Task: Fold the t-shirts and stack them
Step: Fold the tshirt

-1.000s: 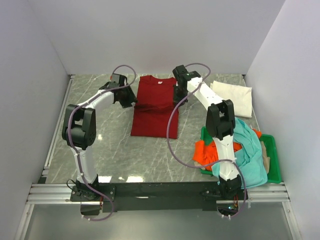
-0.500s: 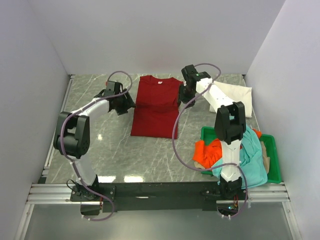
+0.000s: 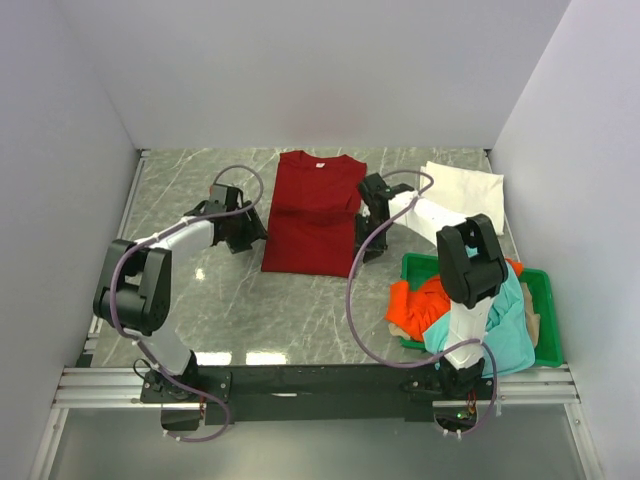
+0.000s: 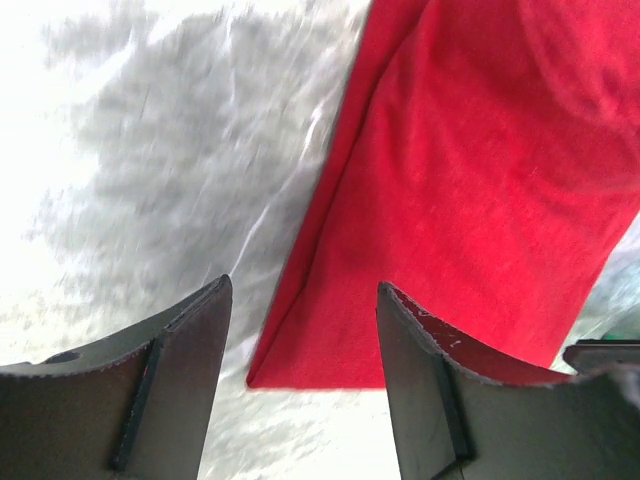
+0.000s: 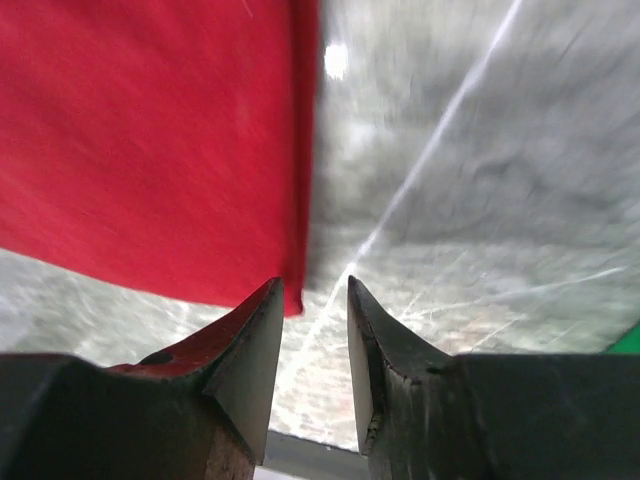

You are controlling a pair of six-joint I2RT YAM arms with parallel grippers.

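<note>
The dark red t-shirt (image 3: 312, 212) lies flat in the middle of the table, sleeves folded in, collar at the far end. My left gripper (image 3: 247, 228) is low at its left edge and stands open; the shirt's near left corner (image 4: 300, 360) lies on the table between the fingers (image 4: 190, 360). My right gripper (image 3: 366, 243) is at the near right corner, open with a narrow gap over bare table, the corner (image 5: 292, 295) just beside one fingertip (image 5: 262, 330). A folded white t-shirt (image 3: 464, 196) lies at the far right. Orange (image 3: 410, 300) and teal (image 3: 500, 315) t-shirts are heaped at the near right.
A green plastic tray (image 3: 547, 330) holds the orange and teal heap at the near right, beneath my right arm. Grey walls close in the marble table (image 3: 250, 300) on three sides. A metal rail (image 3: 110, 270) runs along the left edge.
Both grippers slid from the dark red shirt's upper sides toward me, down to its near corners. Both jaws came open. The shirt lies as before.
</note>
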